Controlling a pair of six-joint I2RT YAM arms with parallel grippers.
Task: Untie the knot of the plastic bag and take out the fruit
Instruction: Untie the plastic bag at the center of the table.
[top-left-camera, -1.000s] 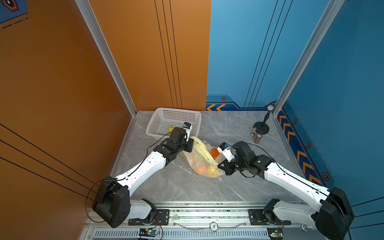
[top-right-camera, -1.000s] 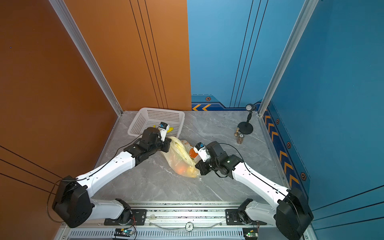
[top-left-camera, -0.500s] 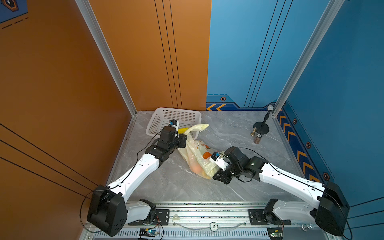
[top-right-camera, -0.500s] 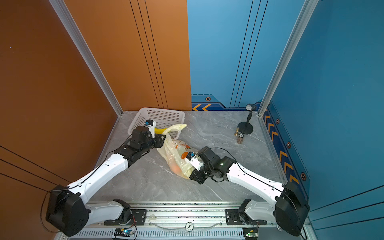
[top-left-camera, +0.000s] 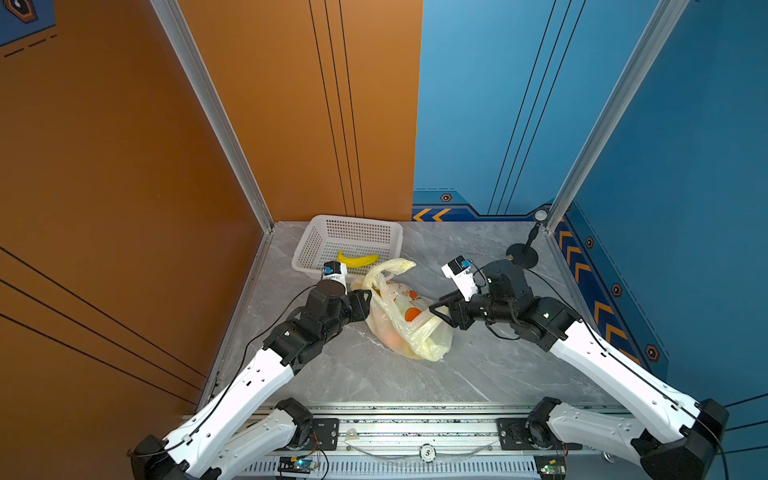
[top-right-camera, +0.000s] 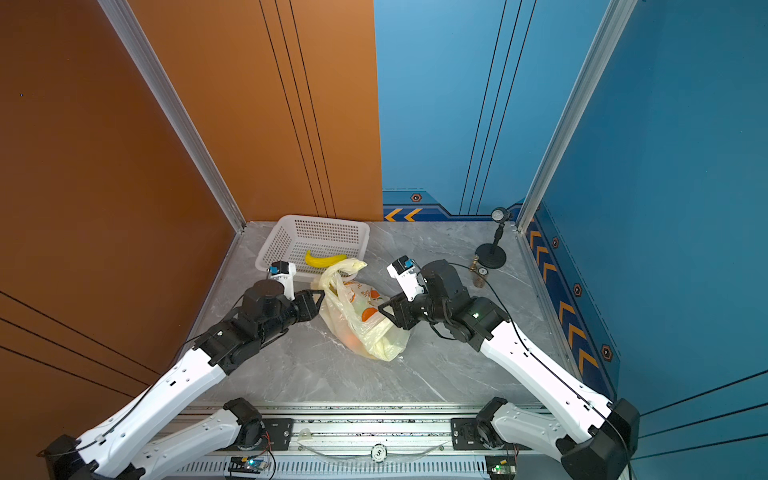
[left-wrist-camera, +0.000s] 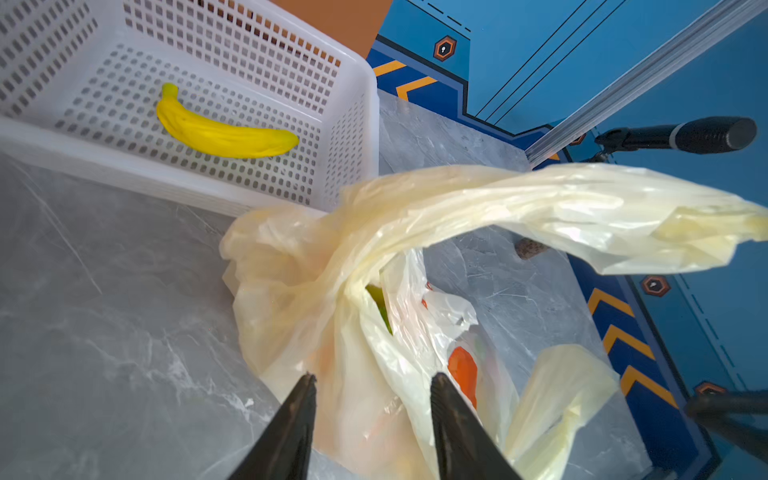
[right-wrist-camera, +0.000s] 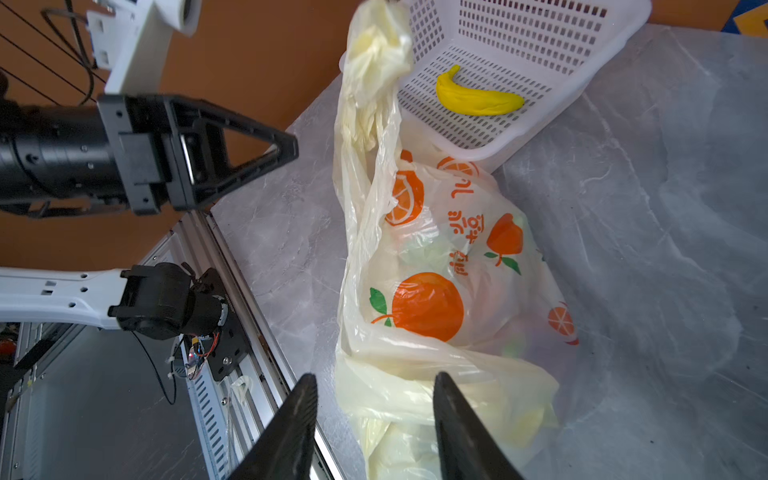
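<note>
The plastic bag (top-left-camera: 415, 336) is lying on its side on the grey marbled surface (top-left-camera: 332, 374), between the two arms and just in front of the white basket (top-left-camera: 353, 230), whose near corner it is touching or nearly touching. The fruit (left-wrist-camera: 380, 305) is sitting inside the bag, showing through the thin plastic as green and orange shapes among the printed oranges. One long handle strip (right-wrist-camera: 374, 62) is arching up and over toward the basket, while the other handle strip (right-wrist-camera: 436, 374) is lying at the bag's opposite end; the two strips are resting apart from each other. The left claw (top-left-camera: 365, 305) is hovering just beside the bag on the basket side, its fingers standing apart with nothing pinched between them, as the left wrist view (left-wrist-camera: 372, 380) is also showing. The right claw (top-left-camera: 442, 318) is pointing at the bag from the other side, just beside the lower handle strip, its fingers likewise standing apart and gripping nothing. A yellow banana (top-left-camera: 357, 260) is lying in the basket. A black microphone stand (top-left-camera: 521, 251) is standing near the far corner behind the right arm.
</note>
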